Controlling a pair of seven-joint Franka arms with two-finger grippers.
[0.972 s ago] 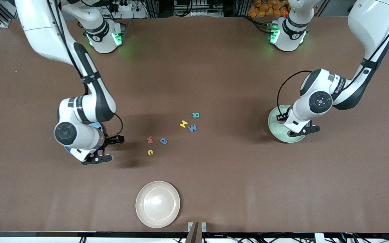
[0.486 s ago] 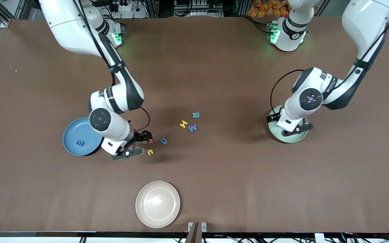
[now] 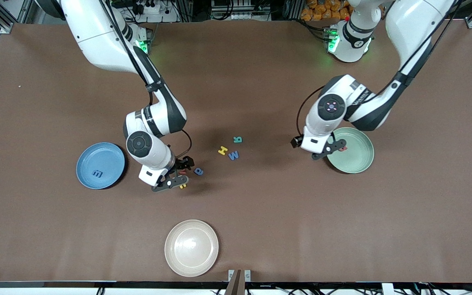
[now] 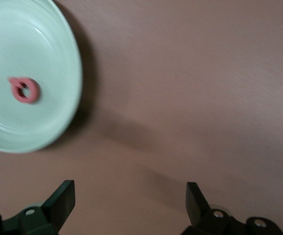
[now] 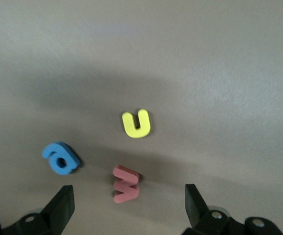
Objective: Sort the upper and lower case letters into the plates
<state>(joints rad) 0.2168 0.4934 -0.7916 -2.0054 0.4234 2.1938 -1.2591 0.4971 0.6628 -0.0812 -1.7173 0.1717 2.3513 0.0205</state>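
Observation:
My right gripper [image 3: 178,173] is open and low over the red "w" [image 5: 126,183], which lies between its fingers in the right wrist view [image 5: 128,201]. The yellow "u" [image 5: 137,123] and the blue "a" [image 3: 198,171] lie beside it. A yellow "H" [image 3: 222,150], a blue "W" [image 3: 233,155] and a teal "R" [image 3: 238,139] lie mid-table. The blue plate [image 3: 109,157] holds one dark blue letter [image 3: 96,173]. The mint green plate [image 3: 357,162] holds one red letter [image 4: 25,90]. My left gripper [image 3: 316,149] is open and empty over bare table beside that plate's rim [image 4: 75,73].
A cream-beige plate [image 3: 191,248] stands empty near the front camera's edge of the table. The brown table top [image 3: 260,213] is bare between it and the letters.
My right gripper has moved from over the blue plate to over the red "w" and yellow "u". My left gripper has moved off the mint green plate toward the middle of the table.

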